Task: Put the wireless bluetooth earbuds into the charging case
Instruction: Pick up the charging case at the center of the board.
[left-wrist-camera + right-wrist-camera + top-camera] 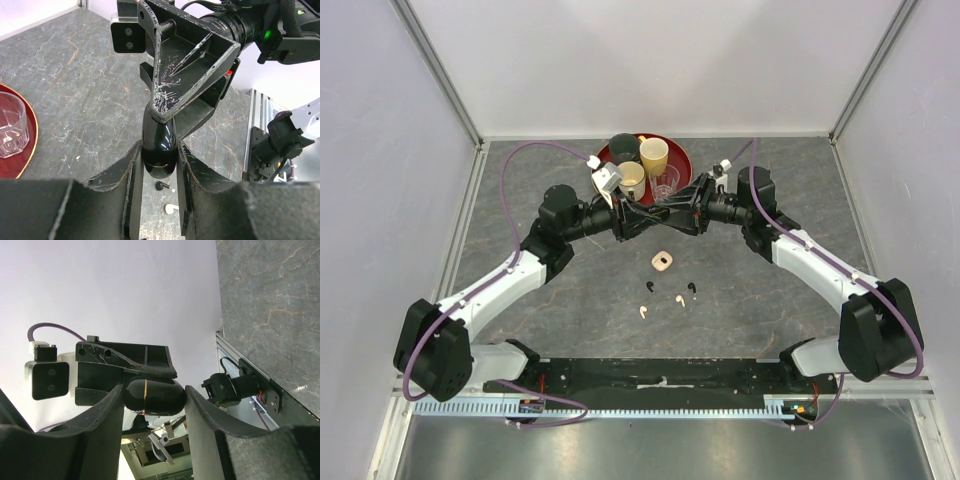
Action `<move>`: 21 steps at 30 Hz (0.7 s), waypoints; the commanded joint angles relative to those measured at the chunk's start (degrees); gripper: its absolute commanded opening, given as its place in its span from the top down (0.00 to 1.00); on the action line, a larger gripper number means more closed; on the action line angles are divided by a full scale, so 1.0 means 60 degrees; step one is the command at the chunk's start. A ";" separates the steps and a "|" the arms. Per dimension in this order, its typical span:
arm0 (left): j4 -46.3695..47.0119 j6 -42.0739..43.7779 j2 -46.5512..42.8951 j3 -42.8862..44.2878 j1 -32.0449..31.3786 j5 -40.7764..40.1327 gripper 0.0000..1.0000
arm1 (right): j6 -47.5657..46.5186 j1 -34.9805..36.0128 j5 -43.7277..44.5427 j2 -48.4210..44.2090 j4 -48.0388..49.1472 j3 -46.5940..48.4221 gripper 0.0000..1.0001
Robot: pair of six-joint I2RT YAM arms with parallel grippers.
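A glossy black charging case (655,219) hangs above the table's middle, held from both ends. My left gripper (159,167) is shut on its lower end (159,150). My right gripper (154,402) has come in from the opposite side, and both its fingers lie against the case (155,396). On the table below lie two black earbuds (692,288) (648,288) and two cream-white earbuds (679,299) (643,311). Between the left fingers I see a black earbud (161,185) and a white earbud (171,208).
A small cream case (662,262) lies on the table just below the grippers. Behind them a red tray (686,152) holds a dark cup (623,148), a yellow cup (654,154), a cream cup (632,180) and a clear glass (666,183). White walls close in the table.
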 commanded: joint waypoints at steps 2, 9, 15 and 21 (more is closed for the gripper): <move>0.0808 -0.0736 0.0051 0.0026 -0.0004 -0.0323 0.75 | 0.0775 0.0045 -0.0037 -0.0030 0.1153 -0.0207 0.80; 0.1352 -0.1073 0.0022 -0.0267 -0.0004 -0.0485 0.60 | 0.1595 0.0045 -0.0052 -0.0016 0.2048 -0.0602 0.83; 0.1616 -0.1219 -0.0007 -0.0458 -0.0004 -0.0529 0.52 | 0.2137 0.0045 -0.0037 -0.0016 0.2619 -0.0895 0.83; 0.1865 -0.1293 -0.0051 -0.0648 -0.0004 -0.0558 0.43 | 0.3133 0.0045 -0.0008 0.0014 0.3909 -0.1291 0.84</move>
